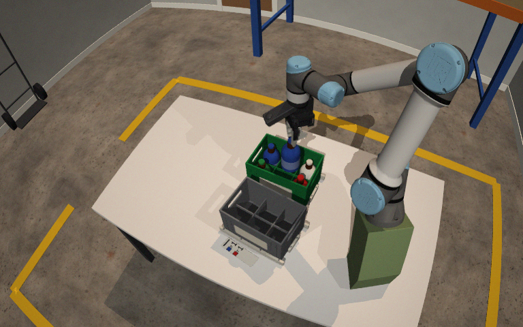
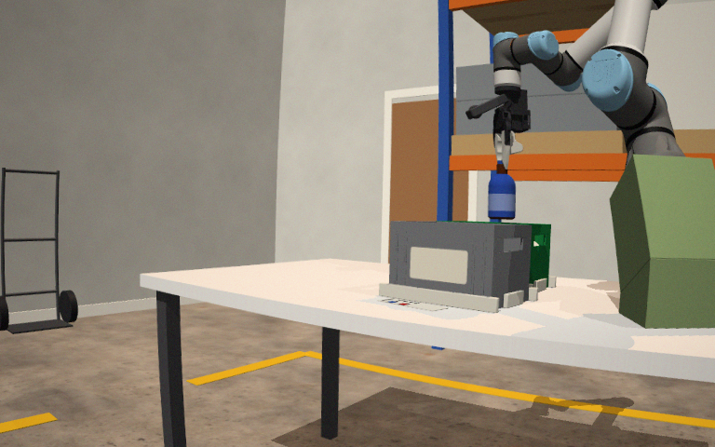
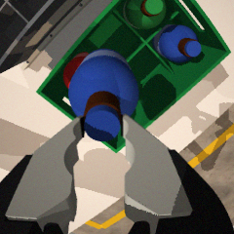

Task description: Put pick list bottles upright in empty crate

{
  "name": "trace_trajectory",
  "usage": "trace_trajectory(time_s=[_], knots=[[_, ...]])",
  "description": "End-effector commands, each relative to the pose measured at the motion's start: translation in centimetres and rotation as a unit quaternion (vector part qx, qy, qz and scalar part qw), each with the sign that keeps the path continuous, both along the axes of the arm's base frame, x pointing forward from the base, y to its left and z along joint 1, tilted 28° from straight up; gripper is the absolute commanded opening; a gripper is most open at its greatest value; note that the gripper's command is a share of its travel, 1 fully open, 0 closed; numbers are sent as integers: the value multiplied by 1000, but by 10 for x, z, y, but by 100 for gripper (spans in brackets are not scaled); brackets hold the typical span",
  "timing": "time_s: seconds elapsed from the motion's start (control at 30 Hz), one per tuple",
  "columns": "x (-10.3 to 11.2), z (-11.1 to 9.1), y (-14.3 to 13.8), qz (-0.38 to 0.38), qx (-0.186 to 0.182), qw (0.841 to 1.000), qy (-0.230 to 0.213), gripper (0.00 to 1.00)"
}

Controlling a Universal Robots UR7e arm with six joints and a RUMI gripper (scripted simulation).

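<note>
My gripper is shut on the neck of a blue bottle, held upright above the green crate. In the crate stand another blue bottle, a green-capped bottle, a red-capped bottle and a white bottle, which the wrist view hides. The grey crate shows no bottles. The pick list shows a blue and a red square; its counts are too small to read.
The crates stand side by side, the grey one nearer the top camera. Pale low strips edge the grey crate's base. The arm's green pedestal stands to the right. Blue rack posts rise behind the table.
</note>
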State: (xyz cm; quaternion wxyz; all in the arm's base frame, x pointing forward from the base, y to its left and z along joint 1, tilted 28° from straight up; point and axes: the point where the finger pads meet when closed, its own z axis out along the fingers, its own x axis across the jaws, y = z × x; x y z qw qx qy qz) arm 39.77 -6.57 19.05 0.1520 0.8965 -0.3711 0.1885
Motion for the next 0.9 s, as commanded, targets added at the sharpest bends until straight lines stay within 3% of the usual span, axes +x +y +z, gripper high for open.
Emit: trace_trajectory(time_s=[0.0, 0.87], knots=[[-3, -2, 9, 0, -2, 1000, -4, 0], [-20, -25, 47, 0, -2, 1000, -3, 0]])
